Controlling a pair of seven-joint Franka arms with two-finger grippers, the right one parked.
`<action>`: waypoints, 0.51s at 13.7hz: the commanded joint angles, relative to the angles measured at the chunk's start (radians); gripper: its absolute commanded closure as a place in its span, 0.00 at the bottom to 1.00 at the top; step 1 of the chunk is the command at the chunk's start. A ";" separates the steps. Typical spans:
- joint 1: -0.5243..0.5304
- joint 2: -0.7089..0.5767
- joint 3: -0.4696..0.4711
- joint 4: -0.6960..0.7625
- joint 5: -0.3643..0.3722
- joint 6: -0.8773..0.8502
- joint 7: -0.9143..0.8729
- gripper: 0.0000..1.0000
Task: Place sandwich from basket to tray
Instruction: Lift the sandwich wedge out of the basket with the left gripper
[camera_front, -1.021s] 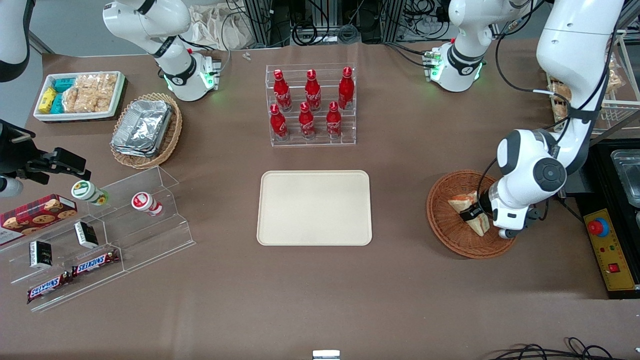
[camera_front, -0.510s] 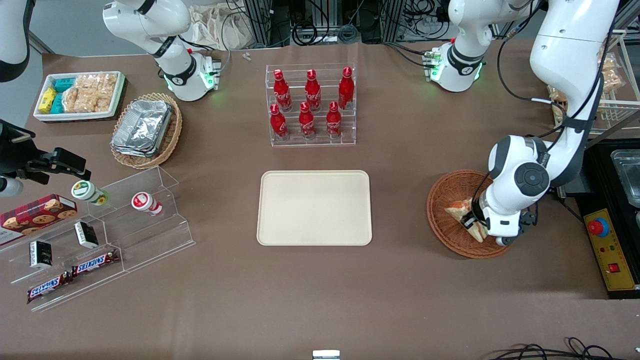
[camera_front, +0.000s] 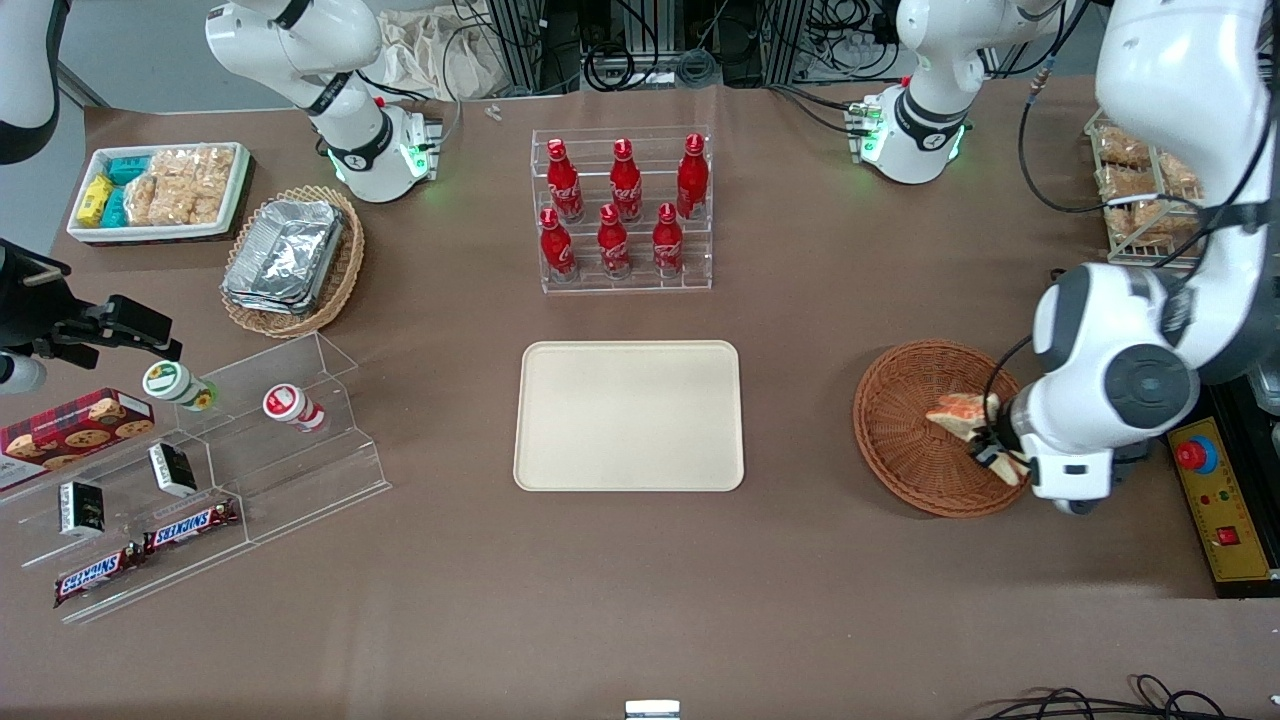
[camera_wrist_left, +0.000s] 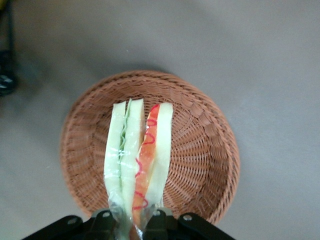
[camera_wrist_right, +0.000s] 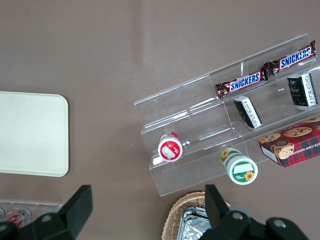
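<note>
**Over the wicker basket: sandwich pinched and lifted**

Over at the working arm's end of the table, the left arm is folded down low, its big white wrist joint hanging just past the basket (camera_front: 925, 428) rim on the side toward the table edge. The gripper (camera_front: 992, 452) sits above the part of the basket nearest that arm, and its jaws are clamped on one end of the sandwich (camera_front: 962, 415).

The wrist view gives a nice look at it: the sandwich (camera_wrist_left: 137, 155) sticks straight out from the fingers (camera_wrist_left: 102, 220), cut edge facing the camera, so you see pale bread slices with a green layer on one side and an orange-red one on the other, all under clear wrap. The basket (camera_wrist_left: 205, 145) is under it, reddish-brown weave, nothing else inside. In the front view the wedge looks held above the basket floor, but I can't tell exactly how clear of the weave it is.

The cream tray (camera_front: 629, 416) lies flat mid-table, well apart from the basket, toward the parked arm's end, with bare brown tabletop between the two. The rack of red bottles (camera_front: 622, 211) stands farther from the front camera than the tray.
</note>
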 joint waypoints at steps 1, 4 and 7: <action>0.004 0.008 -0.032 0.217 -0.051 -0.190 0.049 1.00; 0.000 0.002 -0.093 0.328 -0.091 -0.291 0.230 1.00; 0.000 0.014 -0.216 0.339 -0.094 -0.281 0.330 1.00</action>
